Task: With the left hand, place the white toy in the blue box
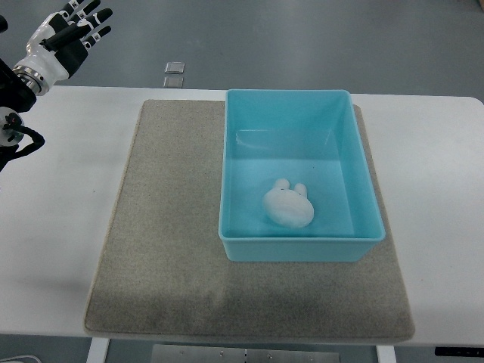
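Since the white rabbit toy (288, 206) lies inside the blue box (363, 170), the left hand (69, 34), fingers spread and empty, should simply stay clear.

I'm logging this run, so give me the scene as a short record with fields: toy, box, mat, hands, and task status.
toy: small white rabbit-shaped soft toy, lying on the floor of the box, near its front wall
box: light blue rectangular plastic box, open-topped, on the mat's right half
mat: grey-beige felt mat on the white table
left hand: black and white robot hand, top left corner, fingers spread, holding nothing, far from the box
right hand: not in view
task status: toy already inside the box
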Controlling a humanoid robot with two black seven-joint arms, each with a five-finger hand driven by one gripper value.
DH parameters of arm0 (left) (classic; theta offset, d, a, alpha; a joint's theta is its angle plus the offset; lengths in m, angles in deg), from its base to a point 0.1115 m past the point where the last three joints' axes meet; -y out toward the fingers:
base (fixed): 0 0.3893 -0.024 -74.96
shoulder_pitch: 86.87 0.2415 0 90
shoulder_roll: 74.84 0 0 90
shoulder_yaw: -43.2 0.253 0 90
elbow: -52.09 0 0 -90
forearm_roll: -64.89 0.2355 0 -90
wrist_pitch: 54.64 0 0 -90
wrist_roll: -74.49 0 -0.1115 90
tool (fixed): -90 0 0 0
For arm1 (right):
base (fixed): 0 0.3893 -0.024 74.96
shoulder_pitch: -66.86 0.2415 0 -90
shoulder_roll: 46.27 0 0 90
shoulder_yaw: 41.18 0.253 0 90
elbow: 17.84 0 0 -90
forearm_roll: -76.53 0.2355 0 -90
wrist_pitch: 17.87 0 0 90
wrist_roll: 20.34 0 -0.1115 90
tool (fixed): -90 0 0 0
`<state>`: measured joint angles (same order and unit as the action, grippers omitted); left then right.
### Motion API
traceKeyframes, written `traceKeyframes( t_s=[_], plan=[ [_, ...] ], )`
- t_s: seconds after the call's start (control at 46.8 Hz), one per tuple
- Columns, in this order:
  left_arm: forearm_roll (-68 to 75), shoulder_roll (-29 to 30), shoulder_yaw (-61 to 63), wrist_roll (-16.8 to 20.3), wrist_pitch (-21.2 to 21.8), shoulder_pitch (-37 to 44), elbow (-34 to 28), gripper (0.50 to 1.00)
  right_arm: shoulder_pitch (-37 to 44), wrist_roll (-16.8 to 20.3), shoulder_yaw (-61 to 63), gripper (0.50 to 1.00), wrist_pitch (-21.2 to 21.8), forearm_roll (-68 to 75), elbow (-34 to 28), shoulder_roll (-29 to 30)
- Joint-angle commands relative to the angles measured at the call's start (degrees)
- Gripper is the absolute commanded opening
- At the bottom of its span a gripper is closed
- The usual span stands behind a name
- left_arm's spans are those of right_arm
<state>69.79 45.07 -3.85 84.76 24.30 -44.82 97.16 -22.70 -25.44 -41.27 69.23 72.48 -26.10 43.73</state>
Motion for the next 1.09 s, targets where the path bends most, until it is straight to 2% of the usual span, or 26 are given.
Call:
traceKeyframes(
  t_s=[0.0,0.107,0.769,1.068],
  plan=[
    [-1.81,-0.21,-1.98,-0.07,-0.63,1.37,0.02,0.994,0.0,0.0,0.0,0.936,0.0,0.0,0.0,0.0],
    [-4.01,-0.21,-2.43,-0.07,-2.03,1.81,0.02,0.996,0.0,0.0,0.0,0.936,0.0,0.0,0.0,0.0],
    [-6.21,-0.48,-2.08,-0.51,-2.3,7.08,0.11,0.994,0.0,0.0,0.09,0.936,0.35,0.18,-0.79,0.0],
    [-6.12,-2.41,-1.99,-0.69,-2.74,7.78,0.2,0.996,-0.26,0.18,-0.18,0.936,0.0,-0.09,-0.18,0.0]
  ],
)
